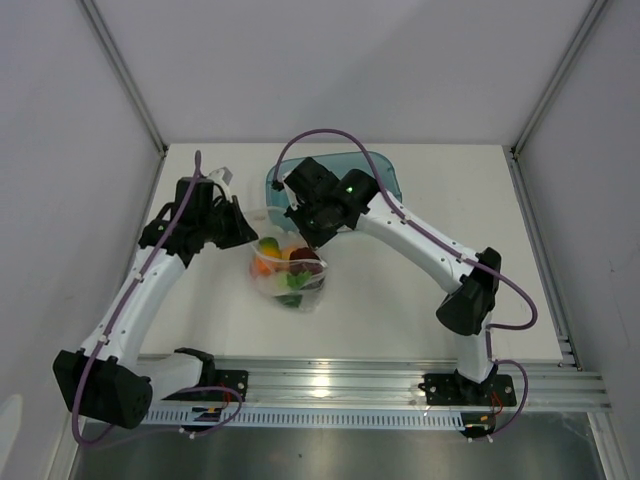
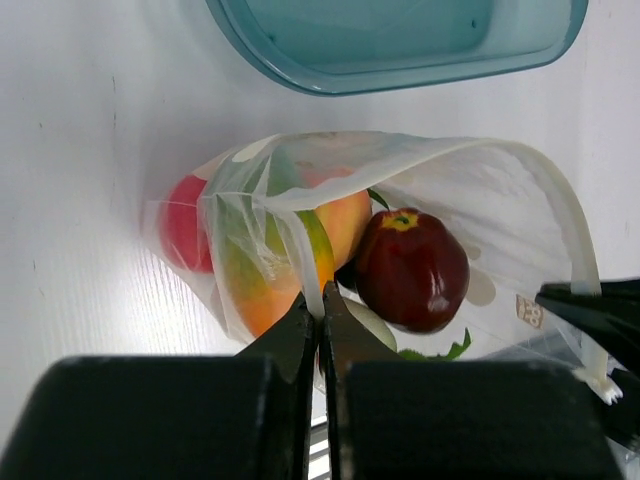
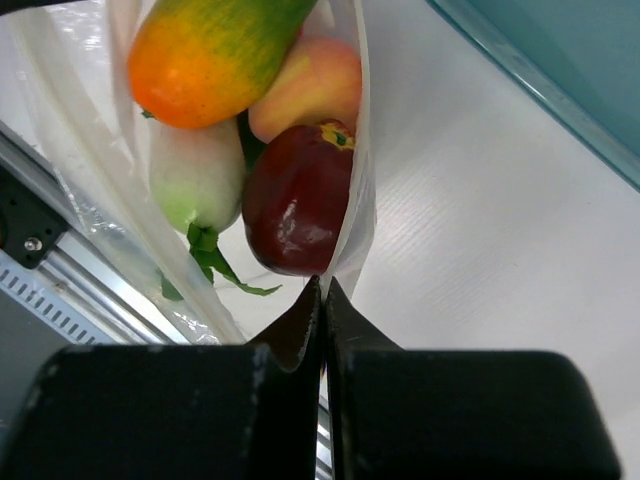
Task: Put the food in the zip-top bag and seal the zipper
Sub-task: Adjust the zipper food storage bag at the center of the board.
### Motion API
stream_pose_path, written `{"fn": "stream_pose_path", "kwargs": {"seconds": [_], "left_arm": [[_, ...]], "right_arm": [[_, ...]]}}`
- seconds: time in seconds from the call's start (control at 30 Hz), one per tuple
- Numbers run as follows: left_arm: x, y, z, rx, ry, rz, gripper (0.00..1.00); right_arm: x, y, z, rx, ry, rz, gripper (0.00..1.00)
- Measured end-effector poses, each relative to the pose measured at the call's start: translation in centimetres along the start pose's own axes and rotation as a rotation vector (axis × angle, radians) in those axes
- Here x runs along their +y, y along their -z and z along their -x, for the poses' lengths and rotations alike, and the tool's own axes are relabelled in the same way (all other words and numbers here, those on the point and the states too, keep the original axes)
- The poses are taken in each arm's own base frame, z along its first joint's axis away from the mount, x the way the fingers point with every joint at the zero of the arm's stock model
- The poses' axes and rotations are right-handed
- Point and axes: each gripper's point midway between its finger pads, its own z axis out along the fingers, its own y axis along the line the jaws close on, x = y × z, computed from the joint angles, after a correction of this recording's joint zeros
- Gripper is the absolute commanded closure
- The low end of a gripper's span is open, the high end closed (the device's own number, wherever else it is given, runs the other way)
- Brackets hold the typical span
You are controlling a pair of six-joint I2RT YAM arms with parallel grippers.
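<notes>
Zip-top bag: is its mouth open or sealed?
Open: the zip-top bag gapes, rim arching over the dark red apple in the left wrist view; left tool and right tool each pinch an edge.

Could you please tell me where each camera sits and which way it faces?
Top external: above and behind the robot, looking down on the table; left arm and right arm show.
Left wrist: on the left arm, looking past the shut left tool into the zip-top bag, teal tub beyond.
Right wrist: on the right arm, looking past the shut right tool into the open bag.
Both wrist views share the dark red apple.
</notes>
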Motion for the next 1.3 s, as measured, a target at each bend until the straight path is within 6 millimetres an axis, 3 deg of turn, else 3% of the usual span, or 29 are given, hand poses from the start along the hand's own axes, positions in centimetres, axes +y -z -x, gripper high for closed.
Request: {"fn": "stream_pose_path", "kwargs": {"seconds": [0.17, 0.3, 0.43, 0.53, 0.57, 0.63, 0.73, 0.77, 1.03, 1.17, 1.3], "left_arm": [[-0.4, 2.2, -0.2, -0.06, -0.01, -0.024, 0.99], [-0.6, 4.9, -1.7, -0.141, 0.003, -0.066, 1.0], [-0.6, 4.8, -3.0, -0.14, 0.045, -0.099, 1.0], [-0.4, 3.4, -4.4, -0.072, 0.093, -0.108, 0.99], [-0.4, 3.1, -4.6, -0.055, 0.105, -0.108, 0.99], [-0.5, 2.8, -4.7, -0.042, 0.117, -0.114, 0.99], [-0.7, 2.8, -4.5, -0.05, 0.124, -0.124, 0.99], [-0.8, 2.8, -4.4, -0.052, 0.126, -0.127, 0.99], [-1.1, 2.8, -4.3, -0.052, 0.13, -0.14, 0.99], [-1.1, 2.8, -4.3, -0.048, 0.13, -0.144, 0.99], [-1.2, 2.8, -4.3, -0.047, 0.129, -0.146, 0.99]], "right_arm": [[-1.3, 0.0, 0.2, -0.014, 0.003, -0.07, 1.0], [-1.7, 0.2, 0.7, -0.044, 0.0, -0.091, 1.0], [-1.9, 0.2, 0.7, -0.051, -0.008, -0.084, 0.98], [-1.9, -0.1, 0.3, -0.037, -0.017, -0.076, 0.72], [-1.9, -0.1, 0.3, -0.035, -0.023, -0.073, 0.55], [-2.0, 0.0, 0.4, -0.038, -0.035, -0.069, 0.42], [-2.1, 0.4, 0.4, -0.045, -0.041, -0.067, 0.07], [-2.1, 0.7, 0.3, -0.053, -0.045, -0.068, 0.01], [-1.6, 6.3, -2.2, -0.134, -0.053, -0.01, 0.01], [-0.8, 7.8, -4.1, -0.158, -0.048, 0.051, 0.2], [-0.2, 7.4, -5.2, -0.147, -0.045, 0.093, 0.3]]}}
